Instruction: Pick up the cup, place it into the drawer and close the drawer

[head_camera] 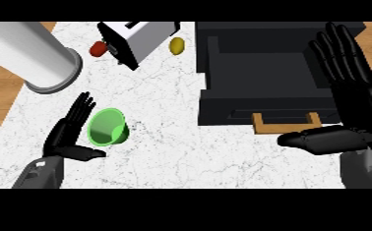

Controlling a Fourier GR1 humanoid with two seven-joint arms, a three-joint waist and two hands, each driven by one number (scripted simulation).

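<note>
Nearest the view, at the lower right, the right hand (335, 139) stands with straight fingers reaching up along the right side of the drawer (262, 85) and its thumb stretched out to the left, just beside the wooden handle (286, 123). It holds nothing. At the lower left, the left hand (64, 136) is also released, fingers straight and pointing up and to the right, thumb held out below; it sits just beside the green cup (108, 127), on the cup's left, and whether it touches the cup cannot be told.

That cup stands upright on the white marble counter (174, 146), its open mouth facing the view, well apart from the drawer. The dark drawer is pulled open, its hollow inside showing, with the handle on the front edge toward the view.

Farther back stand a large grey cylinder (40, 55) at the upper left, a white toaster (138, 38), a red thing (98, 48) on the toaster's left and a small yellow thing (176, 45) on its right.
</note>
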